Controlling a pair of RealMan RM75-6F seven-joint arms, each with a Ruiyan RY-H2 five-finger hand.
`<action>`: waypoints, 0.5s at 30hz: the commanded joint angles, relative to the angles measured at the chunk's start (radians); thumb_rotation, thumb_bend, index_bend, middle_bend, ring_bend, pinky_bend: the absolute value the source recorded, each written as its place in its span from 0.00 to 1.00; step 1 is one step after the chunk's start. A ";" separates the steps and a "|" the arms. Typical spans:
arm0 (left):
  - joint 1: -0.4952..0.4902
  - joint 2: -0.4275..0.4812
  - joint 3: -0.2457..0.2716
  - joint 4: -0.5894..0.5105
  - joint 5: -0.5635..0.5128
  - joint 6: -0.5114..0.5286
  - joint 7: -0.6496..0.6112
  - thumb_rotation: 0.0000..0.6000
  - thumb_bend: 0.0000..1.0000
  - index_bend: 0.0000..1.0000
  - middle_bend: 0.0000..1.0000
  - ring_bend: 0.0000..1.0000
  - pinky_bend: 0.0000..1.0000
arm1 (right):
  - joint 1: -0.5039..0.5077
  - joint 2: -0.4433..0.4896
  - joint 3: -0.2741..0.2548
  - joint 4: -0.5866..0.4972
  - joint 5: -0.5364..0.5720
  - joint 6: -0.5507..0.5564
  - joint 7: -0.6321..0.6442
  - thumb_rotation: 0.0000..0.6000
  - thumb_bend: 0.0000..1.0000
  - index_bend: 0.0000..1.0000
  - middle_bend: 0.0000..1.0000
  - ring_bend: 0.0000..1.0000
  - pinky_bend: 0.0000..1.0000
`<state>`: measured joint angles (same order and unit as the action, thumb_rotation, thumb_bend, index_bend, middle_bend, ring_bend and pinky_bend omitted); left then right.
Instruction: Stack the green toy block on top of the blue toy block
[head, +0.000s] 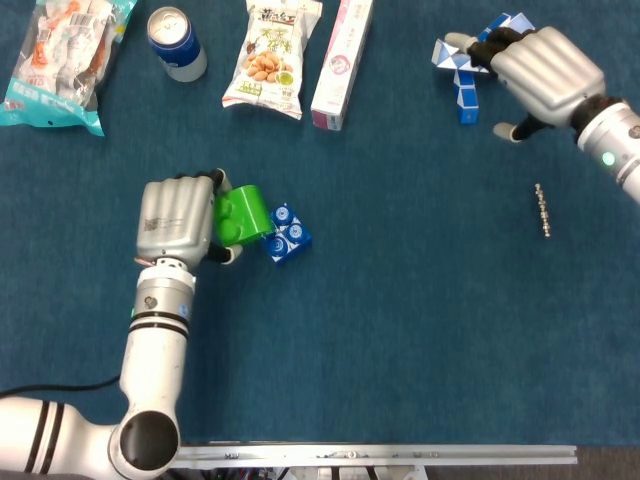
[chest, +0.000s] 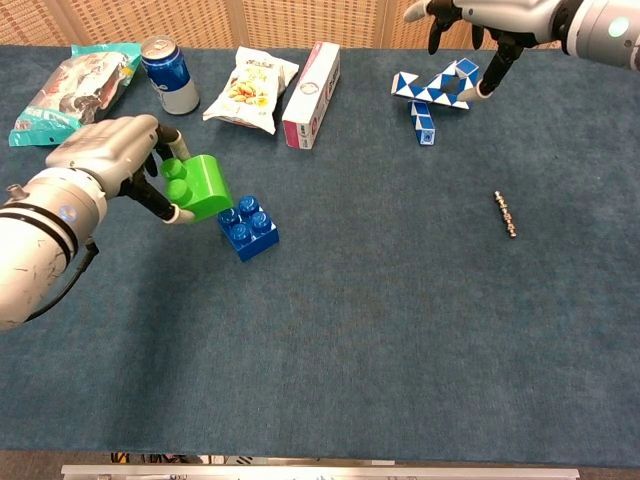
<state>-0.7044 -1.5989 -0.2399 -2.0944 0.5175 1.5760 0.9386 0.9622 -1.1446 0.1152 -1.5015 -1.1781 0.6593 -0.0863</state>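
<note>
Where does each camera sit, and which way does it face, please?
Head view: high up, looking straight down on the table; shows the left hand with its arm, and the right hand.
Chest view: lower, looking forward and down across the table to a wicker wall.
Both show the green block and blue block.

Bright, even overhead light, soft faint shadows, sharp focus, no glare.
</note>
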 joint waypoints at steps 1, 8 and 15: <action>-0.007 -0.011 0.000 0.000 0.000 0.003 0.004 1.00 0.15 0.46 0.45 0.36 0.42 | -0.004 0.000 0.001 0.005 -0.010 -0.004 0.010 1.00 0.16 0.00 0.32 0.18 0.37; -0.024 -0.044 -0.003 0.016 -0.019 0.003 0.018 1.00 0.15 0.47 0.45 0.36 0.43 | -0.014 0.007 0.004 0.016 -0.030 -0.010 0.032 1.00 0.16 0.00 0.32 0.18 0.37; -0.047 -0.089 -0.019 0.046 -0.055 0.016 0.042 1.00 0.15 0.46 0.45 0.36 0.43 | -0.022 0.013 0.007 0.026 -0.046 -0.015 0.054 1.00 0.16 0.00 0.32 0.18 0.37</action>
<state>-0.7476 -1.6832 -0.2567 -2.0532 0.4651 1.5882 0.9772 0.9411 -1.1323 0.1224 -1.4762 -1.2229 0.6448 -0.0330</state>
